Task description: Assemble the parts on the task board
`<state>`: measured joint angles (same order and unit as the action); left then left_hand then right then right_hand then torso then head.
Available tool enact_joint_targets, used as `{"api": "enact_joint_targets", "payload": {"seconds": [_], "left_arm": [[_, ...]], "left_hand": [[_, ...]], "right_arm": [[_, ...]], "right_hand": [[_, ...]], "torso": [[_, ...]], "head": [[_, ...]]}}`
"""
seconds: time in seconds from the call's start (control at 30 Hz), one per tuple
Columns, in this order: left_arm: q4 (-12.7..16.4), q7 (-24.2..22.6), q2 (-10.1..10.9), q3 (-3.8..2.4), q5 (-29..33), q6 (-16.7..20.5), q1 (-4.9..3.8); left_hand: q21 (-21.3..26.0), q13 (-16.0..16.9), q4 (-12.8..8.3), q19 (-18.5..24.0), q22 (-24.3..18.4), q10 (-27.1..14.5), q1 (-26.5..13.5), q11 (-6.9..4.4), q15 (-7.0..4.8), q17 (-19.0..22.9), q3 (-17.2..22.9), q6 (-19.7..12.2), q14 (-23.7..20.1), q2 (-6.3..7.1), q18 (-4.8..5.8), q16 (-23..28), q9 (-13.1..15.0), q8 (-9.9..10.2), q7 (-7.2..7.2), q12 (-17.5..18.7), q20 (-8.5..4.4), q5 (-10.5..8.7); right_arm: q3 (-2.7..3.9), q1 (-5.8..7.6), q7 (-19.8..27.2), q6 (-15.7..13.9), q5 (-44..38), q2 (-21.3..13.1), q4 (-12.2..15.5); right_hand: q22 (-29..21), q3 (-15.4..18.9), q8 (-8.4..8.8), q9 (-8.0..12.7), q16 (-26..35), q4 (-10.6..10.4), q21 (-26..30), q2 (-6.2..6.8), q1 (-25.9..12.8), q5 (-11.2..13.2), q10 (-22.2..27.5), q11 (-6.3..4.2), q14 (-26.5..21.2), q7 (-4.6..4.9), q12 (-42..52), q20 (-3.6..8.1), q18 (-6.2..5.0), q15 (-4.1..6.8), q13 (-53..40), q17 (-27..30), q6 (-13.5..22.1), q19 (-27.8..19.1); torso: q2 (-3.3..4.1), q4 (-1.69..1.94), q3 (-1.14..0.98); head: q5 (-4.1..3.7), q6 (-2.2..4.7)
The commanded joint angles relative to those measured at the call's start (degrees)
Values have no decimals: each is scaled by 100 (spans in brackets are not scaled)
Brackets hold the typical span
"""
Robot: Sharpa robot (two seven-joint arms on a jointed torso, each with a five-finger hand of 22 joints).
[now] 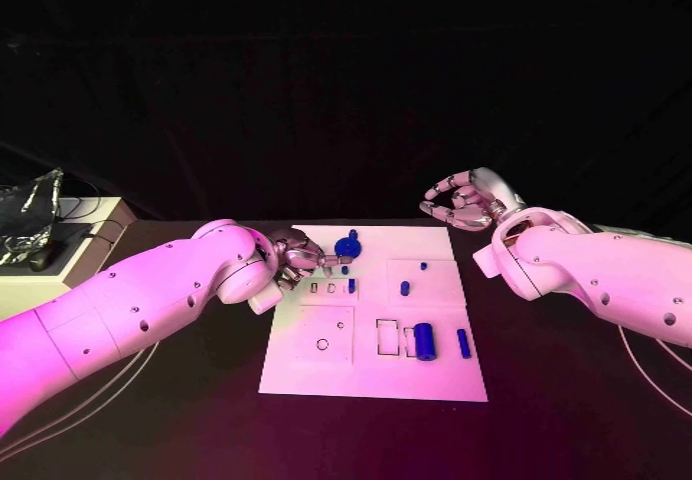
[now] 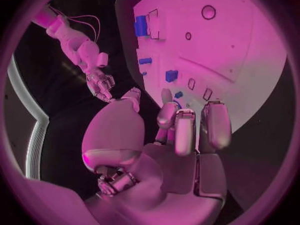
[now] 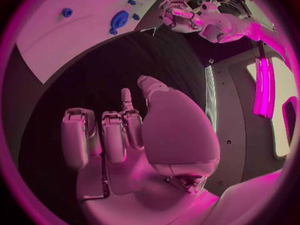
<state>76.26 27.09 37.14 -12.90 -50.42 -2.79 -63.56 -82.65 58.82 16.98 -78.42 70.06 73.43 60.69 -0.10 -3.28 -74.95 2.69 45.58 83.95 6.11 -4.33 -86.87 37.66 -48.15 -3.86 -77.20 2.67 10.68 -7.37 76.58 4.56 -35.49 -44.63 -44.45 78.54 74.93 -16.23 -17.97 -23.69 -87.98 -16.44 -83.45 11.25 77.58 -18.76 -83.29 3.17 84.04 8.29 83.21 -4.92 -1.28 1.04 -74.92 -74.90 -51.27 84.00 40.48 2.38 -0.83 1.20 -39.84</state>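
The white task board [image 1: 335, 375] lies mid-table. On it are a blue round knob [image 1: 348, 244], a blue cylinder [image 1: 426, 341], a slim blue bar [image 1: 463, 343] and small blue pieces [image 1: 405, 288]. My left hand [image 1: 300, 258] hovers over the board's far left corner, beside the knob; its fingers [image 2: 186, 127] are half-curled and stand apart from the thumb, with nothing between them. A sliver of blue [image 2: 178, 104] shows behind one fingertip. My right hand [image 1: 462, 203] hangs beyond the board's far right corner, off the board, fingers [image 3: 112, 132] bent and holding nothing.
A pale box with a crumpled foil bag [image 1: 32, 225] stands at the table's far left. Black table surface [image 1: 577, 400] surrounds the board. Empty outlined slots [image 1: 387, 337] and a small round hole [image 1: 322, 344] mark the board's near half.
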Motion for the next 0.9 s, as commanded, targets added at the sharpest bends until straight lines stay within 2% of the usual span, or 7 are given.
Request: {"api": "enact_joint_targets", "payload": {"seconds": [0.03,0.13,0.3,0.4,0.43,0.47,0.9], "left_arm": [[-121,342,-140,78,-341,-443,-128],[-219,389,-262,169,-409,-477,-219],[-405,475,-479,354,-569,-502,-376],[-511,505,-579,408,-614,-522,-430],[-561,514,-622,425,-626,-534,-448],[-610,520,-664,439,-636,-547,-465],[-963,579,-998,581,-751,-808,-547]], "left_hand": [[-34,0,-11,-35,18,14,0,-18,-33,-800,-39,-33,421,-83,36,-41,39,-47,16,-10,-4,23],[-39,-56,-13,-38,29,-31,41,-12,-30,-820,-56,-86,426,-115,38,-49,83,-37,7,22,-4,56],[-50,-99,-16,-36,58,-135,224,93,53,-860,-74,-315,431,-226,43,-62,51,305,-112,95,53,79],[-48,-215,-14,-23,53,-258,261,139,97,-859,-78,-315,428,-252,41,-60,-8,487,-164,188,91,76],[-44,-349,-16,-11,46,-378,287,199,148,-865,-83,-414,427,-272,40,-61,-106,713,-233,285,129,75],[-37,-420,-15,4,28,-427,302,215,164,-850,-82,-410,421,-283,35,-54,-135,775,-252,327,145,77],[-47,-450,-19,0,53,-460,448,245,197,-880,27,-322,426,-329,37,-65,-219,958,-280,373,191,91]], "right_arm": [[4,26,95,167,214,34,-60],[5,46,79,191,204,69,-113],[8,70,57,219,173,116,-179],[9,77,41,230,138,133,-205],[9,80,36,234,123,139,-214],[10,81,32,236,113,143,-221],[14,96,-3,264,45,188,-261]], "right_hand": [[1053,-34,26,-8,21,3,25,8,-60,-27,17,35,464,0,-13,-7,-35,-25,-863,-961,69,315],[1050,-36,29,-8,23,3,30,11,-65,-28,20,38,463,2,-15,-9,-36,-27,-861,-958,77,313],[1041,-37,32,-8,23,3,44,13,-68,-30,22,39,463,4,-17,-10,-40,-29,-858,-957,82,307],[1042,-43,38,-8,28,7,44,18,-70,-41,25,43,460,8,-19,-13,-39,-32,-857,-946,96,308],[1042,-43,38,-8,28,7,44,18,-70,-41,25,43,460,8,-19,-13,-39,-32,-857,-946,96,308],[1042,-43,38,-8,28,7,44,18,-70,-41,25,43,460,8,-19,-13,-39,-32,-857,-946,96,308],[1029,-50,44,-8,30,12,63,24,-71,-54,26,46,459,12,-19,-17,-44,-36,-856,-942,110,300]], "torso": [[-13,-39,-63],[-14,-36,-76],[-14,-46,-108],[-15,-42,-98],[-17,-40,-101],[-14,-38,-93],[1,-42,-51]], "head": [[16,-14],[7,-12],[7,-34],[6,-29],[9,-29],[9,-28],[-12,-69]]}}
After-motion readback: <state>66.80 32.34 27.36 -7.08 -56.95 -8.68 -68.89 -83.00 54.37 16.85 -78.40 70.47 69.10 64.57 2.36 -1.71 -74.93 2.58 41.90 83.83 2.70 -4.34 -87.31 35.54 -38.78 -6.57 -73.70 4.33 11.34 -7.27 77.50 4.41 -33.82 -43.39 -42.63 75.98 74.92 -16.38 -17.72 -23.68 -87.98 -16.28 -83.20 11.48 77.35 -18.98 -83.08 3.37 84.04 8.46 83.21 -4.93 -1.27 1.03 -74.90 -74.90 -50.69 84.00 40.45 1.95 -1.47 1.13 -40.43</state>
